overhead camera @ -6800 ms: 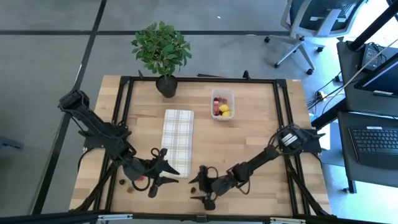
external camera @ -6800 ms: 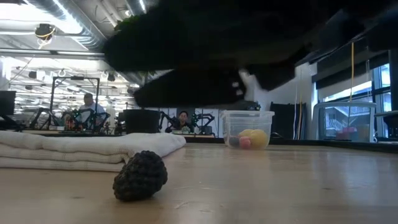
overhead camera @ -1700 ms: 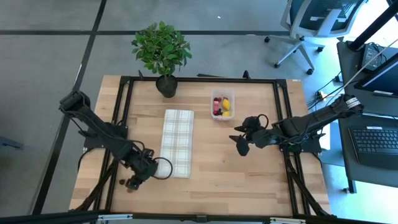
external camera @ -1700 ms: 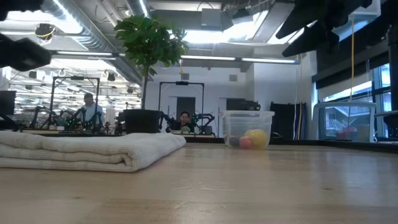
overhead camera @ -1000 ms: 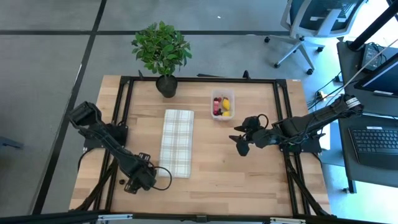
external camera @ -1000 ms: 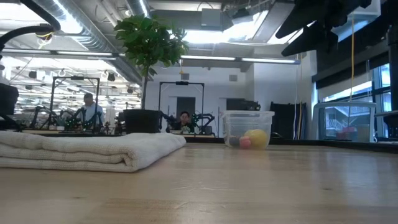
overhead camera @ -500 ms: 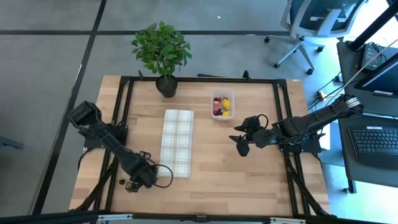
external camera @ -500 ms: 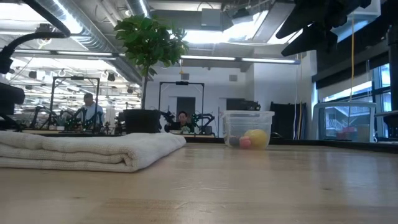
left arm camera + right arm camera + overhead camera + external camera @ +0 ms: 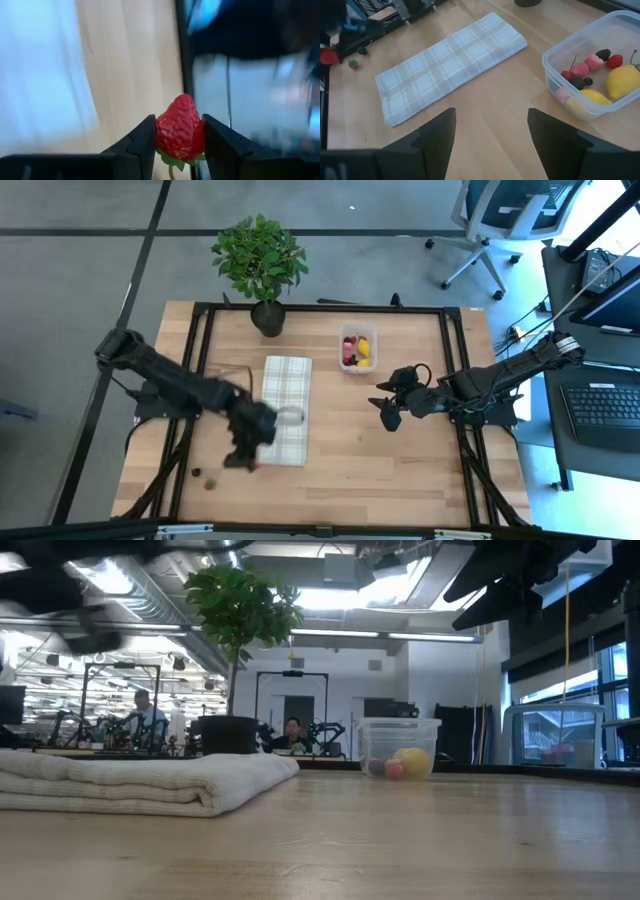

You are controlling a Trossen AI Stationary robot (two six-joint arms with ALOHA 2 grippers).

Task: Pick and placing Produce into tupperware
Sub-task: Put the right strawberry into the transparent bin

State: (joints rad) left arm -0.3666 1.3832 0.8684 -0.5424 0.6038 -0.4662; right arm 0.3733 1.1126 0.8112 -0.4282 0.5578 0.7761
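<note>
My left gripper (image 9: 247, 460) hangs, blurred, above the near left corner of the checked cloth (image 9: 286, 408) and is shut on a red strawberry (image 9: 180, 131). The clear tupperware (image 9: 357, 348) stands at the far middle of the table and holds two yellow pieces, red and pink pieces and several dark ones (image 9: 594, 75). Two small loose pieces (image 9: 204, 477) lie near the table's near left corner. My right gripper (image 9: 388, 412) waits open, above the table and nearer than the tupperware. My left gripper pinches the strawberry's two flanks (image 9: 162, 134) between its two fingers (image 9: 142, 145). The berry's red tip points away from the wrist and its green leaves (image 9: 172, 161) sit back between the fingers. It is lifted clear of the table.
A potted plant (image 9: 260, 262) stands at the far edge, left of the tupperware. The folded cloth (image 9: 140, 783) lies lengthwise between the left arm and the tupperware. Bare wood spreads across the near middle and right (image 9: 380, 470). People sit in the room beyond the table (image 9: 145, 715).
My left gripper has risen from the table's near left corner and swung right toward the cloth, carrying the strawberry clear of the wood; it shows blurred. Two small pieces stay where they lay. The right arm has risen and drawn back from the table's near middle.
</note>
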